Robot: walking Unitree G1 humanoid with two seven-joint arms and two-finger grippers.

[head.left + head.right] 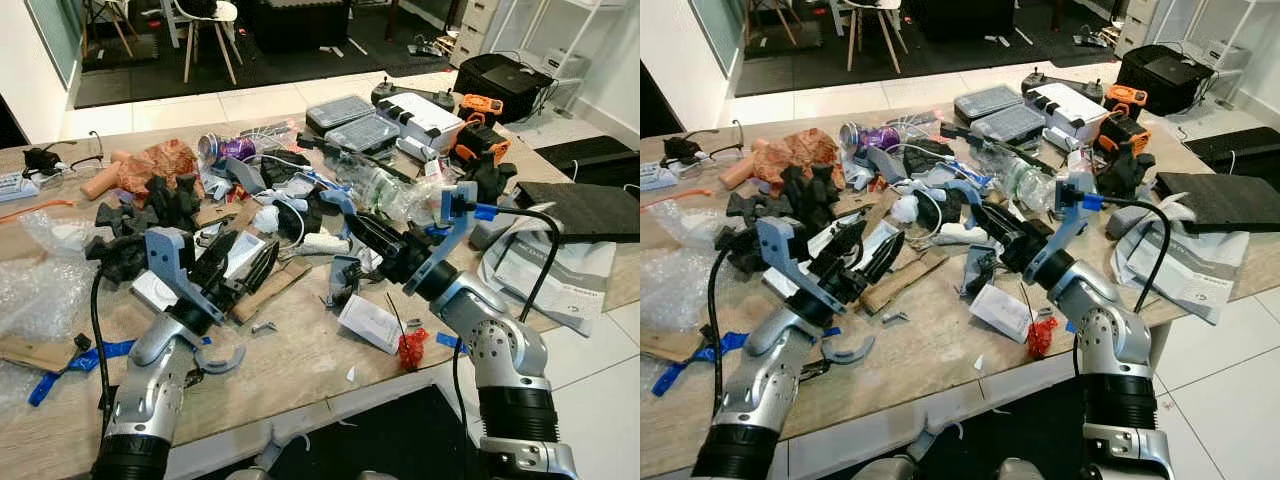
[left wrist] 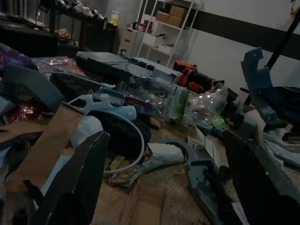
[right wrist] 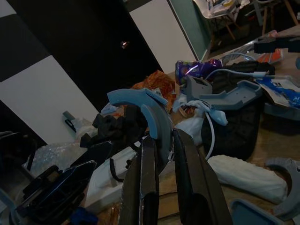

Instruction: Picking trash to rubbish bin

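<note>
While the right gripper (image 3: 161, 154) reaches low across the wooden table (image 1: 300, 360), its two black fingers are pinched on a curved blue-grey plastic piece (image 3: 147, 110) amid the trash near the table's middle. Nearer the table's front edge, the left gripper (image 1: 228, 265) is angled forward, fingers spread wide above flat brown cardboard (image 1: 270, 285). A crinkled clear plastic bottle (image 2: 197, 104) lies beyond.
</note>
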